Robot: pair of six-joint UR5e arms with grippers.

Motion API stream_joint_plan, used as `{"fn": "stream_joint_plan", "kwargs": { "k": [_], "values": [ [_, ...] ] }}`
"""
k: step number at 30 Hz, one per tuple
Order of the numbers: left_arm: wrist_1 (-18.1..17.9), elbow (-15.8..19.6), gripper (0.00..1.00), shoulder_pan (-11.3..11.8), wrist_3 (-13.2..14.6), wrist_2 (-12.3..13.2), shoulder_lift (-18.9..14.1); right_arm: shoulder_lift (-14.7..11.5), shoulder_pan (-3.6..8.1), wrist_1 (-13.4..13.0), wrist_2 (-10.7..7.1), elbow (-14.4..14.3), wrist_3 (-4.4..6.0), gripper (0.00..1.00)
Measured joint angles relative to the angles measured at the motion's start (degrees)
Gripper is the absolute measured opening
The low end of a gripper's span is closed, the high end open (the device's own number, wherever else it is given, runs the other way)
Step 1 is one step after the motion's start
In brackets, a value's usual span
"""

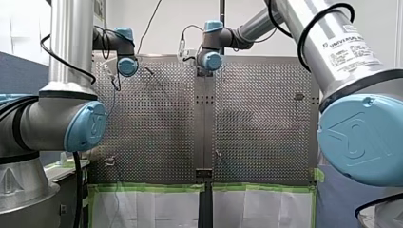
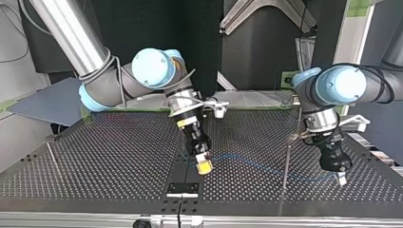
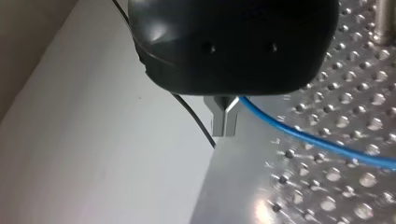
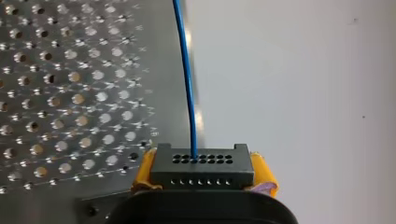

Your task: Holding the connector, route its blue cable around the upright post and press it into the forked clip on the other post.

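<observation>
In the front view both arms reach to the far end of the table (image 1: 157,118), my left arm (image 1: 127,64) at the view's left and my right arm (image 1: 209,59) near the middle; their fingers are too hidden there to read. In the top view the right gripper (image 2: 204,166) hangs low over the table's middle with the connector (image 2: 205,165) between its yellow pads. The blue cable (image 2: 256,165) runs from it low across the table to the left gripper (image 2: 340,178) at the view's right. On the way it crosses a thin upright post (image 2: 285,166), on which side I cannot tell. A second post (image 2: 52,156) stands well apart at the view's left, and which one carries the fork is too small to see. In the left wrist view the metal fingers (image 3: 225,122) are pressed together and appear to pinch the cable, which leaves them to one side. In the right wrist view the pads clamp the connector squarely, and the cable leaves its face straight ahead. The routing looks not yet begun. To do it well, I judge the right arm should sweep the connector wide around the post and low. The left should anchor firmly, so the cable has light tension, neither slack nor strained at the connector.
</observation>
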State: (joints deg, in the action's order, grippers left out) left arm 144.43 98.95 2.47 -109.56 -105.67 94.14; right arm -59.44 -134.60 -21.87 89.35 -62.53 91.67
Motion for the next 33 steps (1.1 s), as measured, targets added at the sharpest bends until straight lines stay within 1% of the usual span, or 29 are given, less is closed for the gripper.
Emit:
{"fn": "stream_joint_plan", "kwargs": {
  "k": [6,12,15,19,23,27,30,33],
  "values": [
    [0.1,0.0,0.00,-0.3,0.3,1.3,2.3,1.4,0.21,0.4,0.00,0.4,-0.20,0.39],
    [0.1,0.2,0.00,-0.6,0.6,3.1,5.4,2.4,0.41,1.6,0.18,0.4,-0.67,0.39],
    [-0.1,0.7,0.00,-0.6,0.5,3.5,6.7,3.1,0.44,2.1,0.26,0.4,-0.96,0.39],
    [-1.1,1.6,0.00,-0.7,0.2,3.7,7.2,4.2,0.45,3.1,0.34,0.4,-1.45,0.39],
    [-1.6,2.0,0.00,-0.8,0.1,4.0,7.3,5.4,0.38,4.4,0.40,0.4,-1.68,0.39],
    [-1.7,2.3,0.00,-1.2,0.0,5.3,7.3,6.3,0.21,5.9,0.54,0.3,-2.00,0.39],
    [-1.9,2.8,0.00,-1.4,-0.1,6.2,7.3,6.9,0.02,6.9,0.84,0.2,-2.48,0.39],
    [-2.6,3.6,0.00,-1.5,-0.6,6.6,7.4,7.4,-0.13,7.7,1.40,-0.1,-3.04,0.39]
  ]
}}
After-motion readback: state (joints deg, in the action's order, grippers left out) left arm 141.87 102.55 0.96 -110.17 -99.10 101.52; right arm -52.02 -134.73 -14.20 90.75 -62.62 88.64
